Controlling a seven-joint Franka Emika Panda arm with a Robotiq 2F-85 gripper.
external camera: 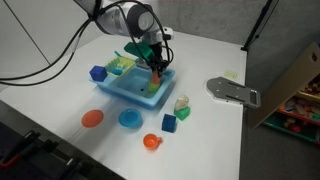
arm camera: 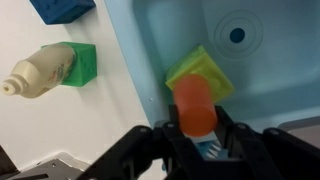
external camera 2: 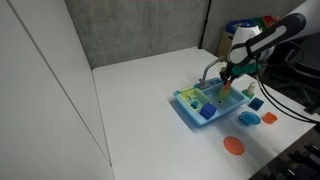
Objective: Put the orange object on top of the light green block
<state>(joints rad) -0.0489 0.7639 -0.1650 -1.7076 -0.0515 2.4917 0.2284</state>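
I have the gripper [arm camera: 197,133] pinching the orange chunk [arm camera: 193,103] at the lower centre of the wrist view. It overlaps the light green block [arm camera: 205,72] in the tray [arm camera: 270,95], lined up for setting on top. The chunk's long axis runs up the frame, its rounded end toward the block; contact I can't judge.

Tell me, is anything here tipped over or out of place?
A small cream bottle seems to stand upright on top of the darker green block, outside the blue tray. Nothing looks spilled.
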